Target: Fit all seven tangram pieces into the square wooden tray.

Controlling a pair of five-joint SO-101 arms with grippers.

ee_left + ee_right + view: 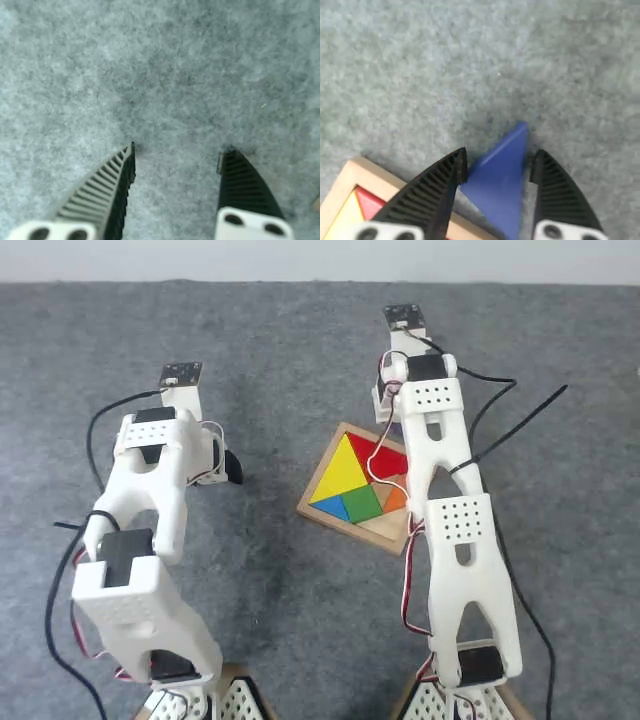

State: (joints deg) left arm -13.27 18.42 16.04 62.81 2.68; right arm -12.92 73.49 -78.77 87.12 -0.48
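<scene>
Part open around the blue triangle, the right pincer hangs beside the tray.

right arm sits over the tray's right side, and the blue triangle runs off the right wrist view's edge
</scene>
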